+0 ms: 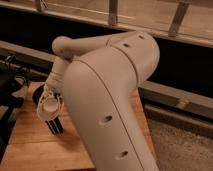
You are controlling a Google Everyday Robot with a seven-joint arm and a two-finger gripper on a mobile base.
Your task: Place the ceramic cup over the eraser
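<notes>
My gripper hangs over the left part of the wooden table, with its dark fingers pointing down well above the tabletop. It is shut, with no cup to be seen in it. The eraser is out of view; my big white arm covers most of the table.
A dark round shape lies on the table just left of the gripper. Black equipment stands at the table's left edge. A dark rail and ledge run behind the table. Speckled floor lies at the right.
</notes>
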